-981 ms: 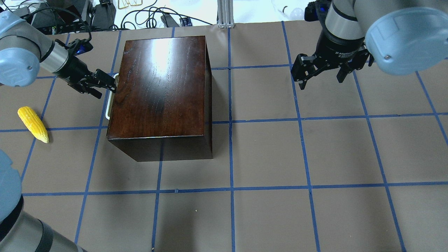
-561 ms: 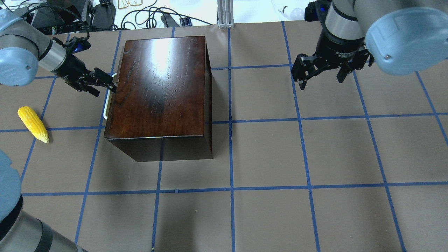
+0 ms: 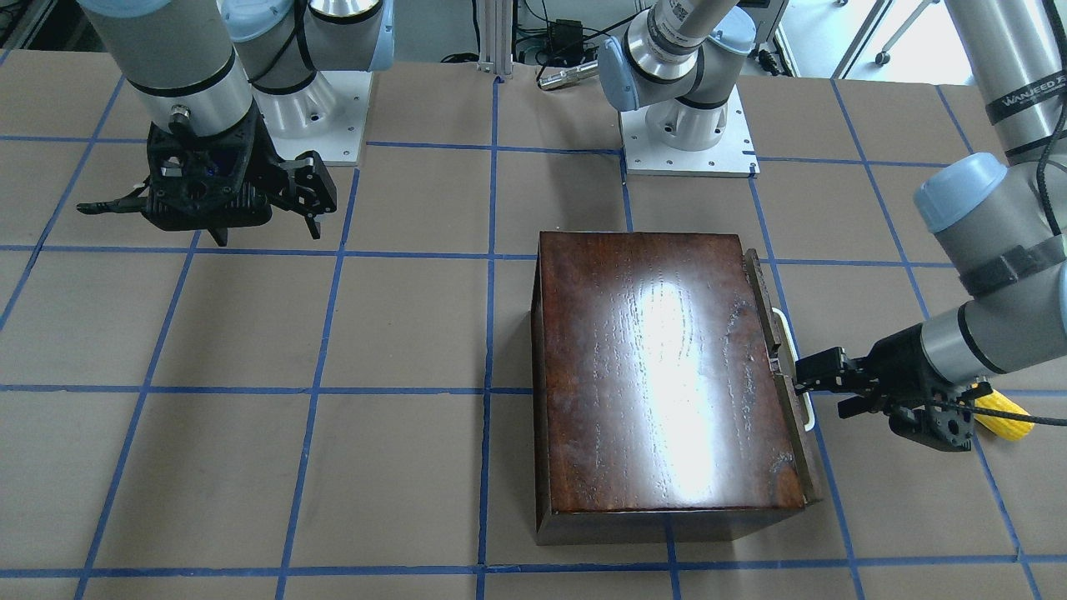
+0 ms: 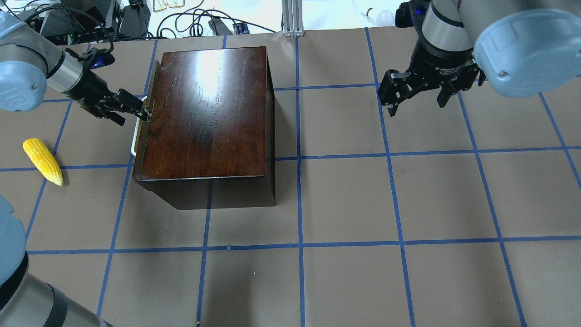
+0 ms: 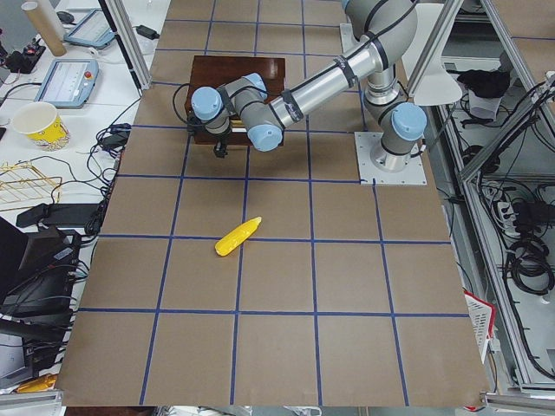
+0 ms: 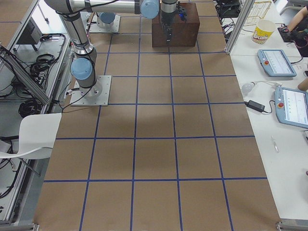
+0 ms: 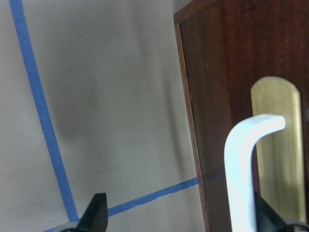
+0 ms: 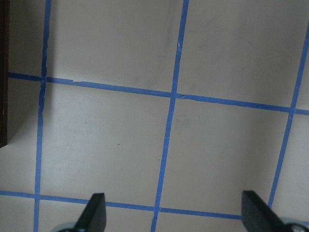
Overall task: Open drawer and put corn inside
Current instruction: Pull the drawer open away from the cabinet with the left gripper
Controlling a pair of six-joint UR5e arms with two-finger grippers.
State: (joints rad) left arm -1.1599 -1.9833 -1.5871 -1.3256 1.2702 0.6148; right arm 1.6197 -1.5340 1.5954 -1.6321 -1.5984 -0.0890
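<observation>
Overhead exterior: left hand (image 4: 136, 113) spread wide around the drawer handle (image 4: 134, 141) (corn (image 4: 43, 161) well apart); right hand (image 4: 416, 105) wide.

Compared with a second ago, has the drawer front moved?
Yes. The drawer has slid slightly out of the dark box, leftward toward the corn, with the left hand at its white handle.

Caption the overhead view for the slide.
Left gripper at the white handle, drawer slightly open; corn on the table nearby; right gripper open.
</observation>
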